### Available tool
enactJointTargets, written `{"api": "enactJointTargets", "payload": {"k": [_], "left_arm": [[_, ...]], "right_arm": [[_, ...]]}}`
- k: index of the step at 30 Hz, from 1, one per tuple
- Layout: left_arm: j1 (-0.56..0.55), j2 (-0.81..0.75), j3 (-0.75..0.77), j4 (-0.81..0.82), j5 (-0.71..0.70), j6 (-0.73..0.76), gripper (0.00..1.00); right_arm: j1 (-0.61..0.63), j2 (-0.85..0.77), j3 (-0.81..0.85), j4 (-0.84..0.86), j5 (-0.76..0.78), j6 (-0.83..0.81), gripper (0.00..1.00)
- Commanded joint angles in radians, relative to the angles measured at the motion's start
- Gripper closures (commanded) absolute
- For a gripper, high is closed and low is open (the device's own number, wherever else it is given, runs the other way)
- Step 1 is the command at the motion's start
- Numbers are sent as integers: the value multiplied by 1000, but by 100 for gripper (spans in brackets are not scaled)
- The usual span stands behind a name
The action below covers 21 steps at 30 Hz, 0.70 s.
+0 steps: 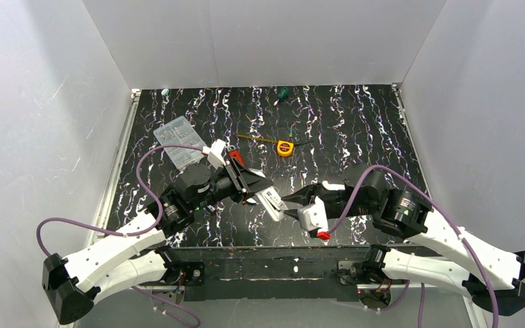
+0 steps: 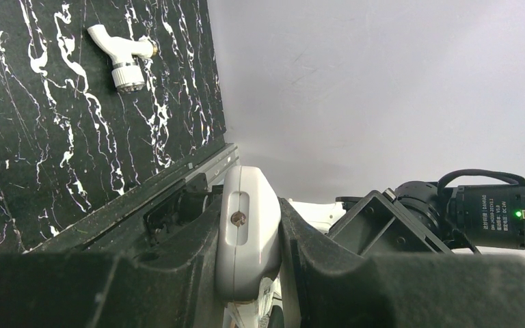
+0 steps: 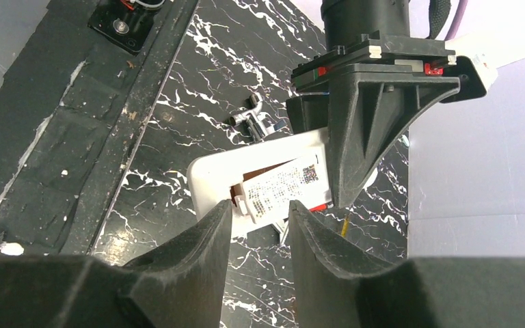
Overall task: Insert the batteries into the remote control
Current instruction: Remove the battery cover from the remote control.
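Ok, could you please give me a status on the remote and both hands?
Left hand shut on remote control. Right hand at its labelled side, grip unclear. Batteries not in view.

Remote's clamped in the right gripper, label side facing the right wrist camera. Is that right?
Not quite: the remote control is clamped in the left gripper, not the right, as the left wrist view shows. The right gripper is at the remote's end, and I cannot tell whether it grips. The label side does face the right wrist camera.
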Motion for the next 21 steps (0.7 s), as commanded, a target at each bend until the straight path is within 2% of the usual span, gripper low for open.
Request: {"api": "enactJointTargets", "payload": {"k": [1,6,10,16,19,21], "left_arm": [[-4,-8,-2,59,13,-4,100],[-4,-10,-9,58,7,-1,100],[-4,-13,-16,59,2,-2,100],[-4,-20,-24,60,-3,-2,100],[-4,-21,-27,64,-3,-1,100],[-4,-21,-29,65,-3,-2,100]], "right_arm": [[1,-21,-2,15,-9,26,56],[1,-45,-5,48,-18,77,53],[1,-82,-30,155,-33,217,48],[1,-122,-63,356,9,616,40],[1,-129,-74,415,188,875,33],[2,-127,-62,393,324,1042,28]]}}
